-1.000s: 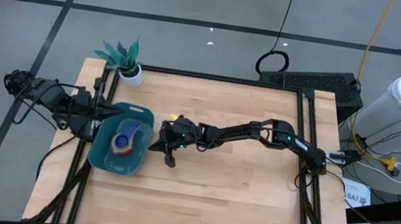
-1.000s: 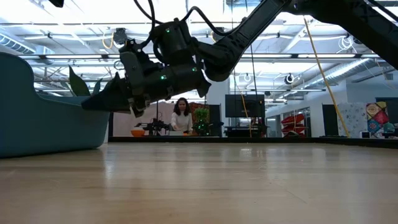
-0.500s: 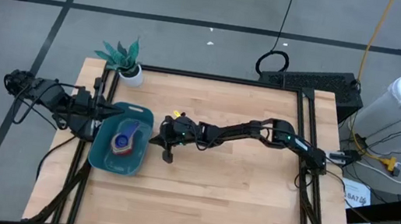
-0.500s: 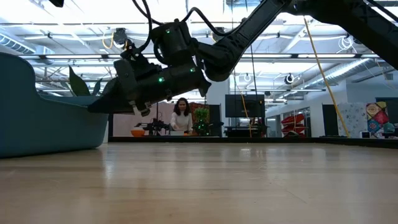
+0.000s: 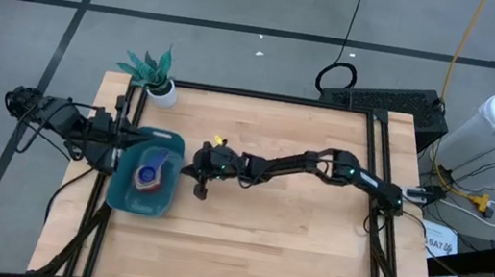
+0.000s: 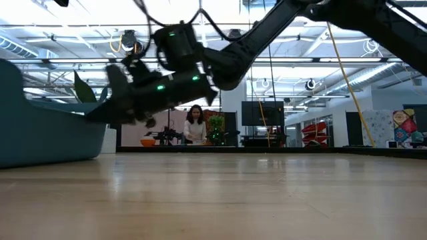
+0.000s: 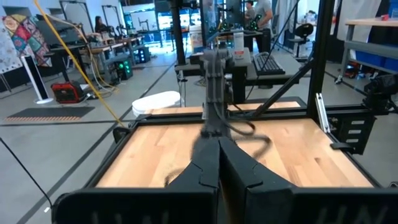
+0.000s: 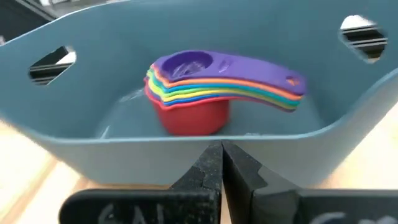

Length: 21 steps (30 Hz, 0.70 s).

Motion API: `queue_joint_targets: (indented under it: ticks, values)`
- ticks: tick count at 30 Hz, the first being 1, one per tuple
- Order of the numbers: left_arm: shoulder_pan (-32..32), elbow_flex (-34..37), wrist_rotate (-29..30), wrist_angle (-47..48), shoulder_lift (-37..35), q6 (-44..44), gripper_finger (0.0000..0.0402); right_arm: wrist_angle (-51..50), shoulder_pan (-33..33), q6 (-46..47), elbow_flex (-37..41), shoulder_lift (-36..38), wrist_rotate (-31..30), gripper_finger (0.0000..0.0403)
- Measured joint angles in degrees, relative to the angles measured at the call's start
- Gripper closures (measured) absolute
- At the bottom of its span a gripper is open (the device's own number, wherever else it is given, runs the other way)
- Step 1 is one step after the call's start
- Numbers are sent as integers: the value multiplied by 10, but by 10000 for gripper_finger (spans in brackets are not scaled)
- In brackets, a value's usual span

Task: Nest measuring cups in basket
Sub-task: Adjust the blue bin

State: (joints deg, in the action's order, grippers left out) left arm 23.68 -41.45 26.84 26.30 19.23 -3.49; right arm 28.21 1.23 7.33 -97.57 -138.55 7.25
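- Centrally, measuring cups [image 8: 205, 93]: one nested stack, red at the bottom, then blue, yellow, green and orange rims, a purple-blue cup on top; all handles point the same way. The stack sits on the floor of the basket, apart from its walls.
- Basket [image 5: 123, 194]: dark teal rounded-rectangular tub with a slot handle cut near the rim at each end. It stands on the left part of the table, near the left edge.
- Right gripper [image 5: 200, 188]: fingers pressed together, nothing between them. It is just beside the basket's right wall, tips aimed at that wall; the right wrist view shows the tips right at the outer face, just under the rim. Whether they actually touch the wall cannot be told. In the low view this gripper hangs above the tabletop, not resting on it.
- Right arm [image 5: 322, 164]: dark, stretched low across the table from its mount on the right side to the basket.
- Left gripper [image 7: 219, 177]: fingers closed against each other, empty. It waits at the table's left edge, behind the basket's left side.
- Table [image 5: 291, 242]: light wood butcher-block top in a black frame.
- Small white pot with a teal plant [image 5: 160, 83]: at the far left corner of the table, well apart from the basket.
- Small yellow item [image 5: 216, 141]: fixed to the right wrist; too small to identify.
- Person [image 6: 195, 125]: seated in the room well beyond the table, seen in the low view.
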Motion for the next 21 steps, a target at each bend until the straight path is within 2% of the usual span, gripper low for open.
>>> queue_joint_targets:
  ticks: [4,7,21]
  values:
    - [0,0,0,-6,0,-3,399,-71,-25,-14,-74,-51,-2,403]
    - [0,0,-7,-5,0,7,399,-98,-32,-24,-100,-66,-11,403]
    - [0,0,-13,-4,3,8,399,-106,-1,-25,-106,-53,6,403]
